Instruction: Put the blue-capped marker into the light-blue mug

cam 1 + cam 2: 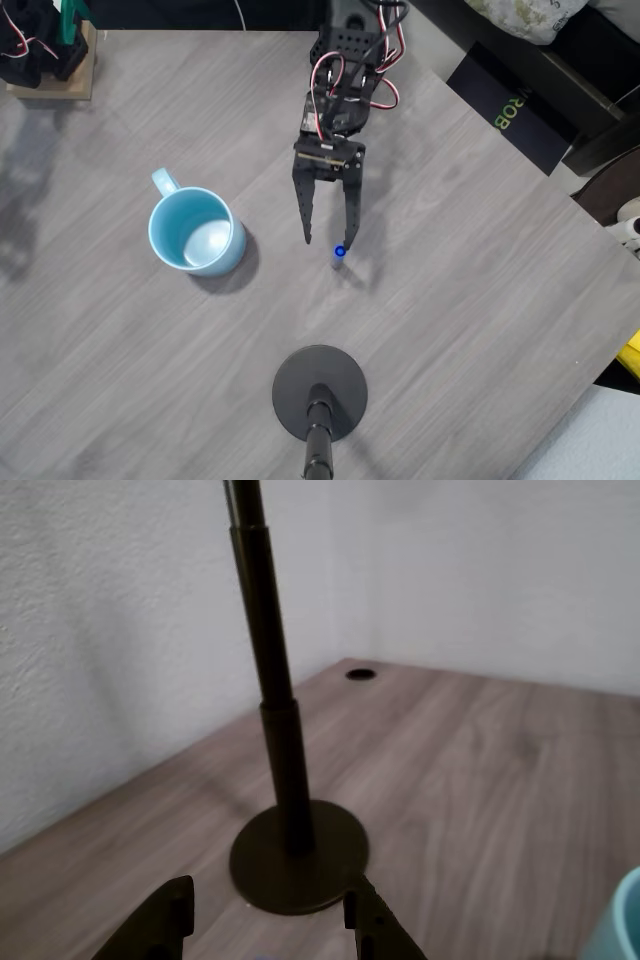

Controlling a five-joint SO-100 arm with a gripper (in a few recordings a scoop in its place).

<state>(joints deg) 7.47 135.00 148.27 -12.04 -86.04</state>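
Observation:
In the overhead view the blue-capped marker (340, 251) stands on end and shows as a small blue dot on the table. My gripper (328, 242) hangs open above it, fingers pointing toward the picture's bottom. The dot lies right at the tip of the right-hand finger (348, 225); whether they touch I cannot tell. The light-blue mug (195, 232) stands upright and empty well to the left, handle toward the upper left. In the wrist view my gripper (268, 930) is spread open at the bottom edge, and a sliver of the mug (622, 925) shows at the lower right.
A black camera stand with a round base (320, 393) stands just beyond the marker; its pole (268, 670) rises in front of my fingers. A wooden block (55, 70) with dark parts sits at the table's top left corner. The table edge runs diagonally on the right.

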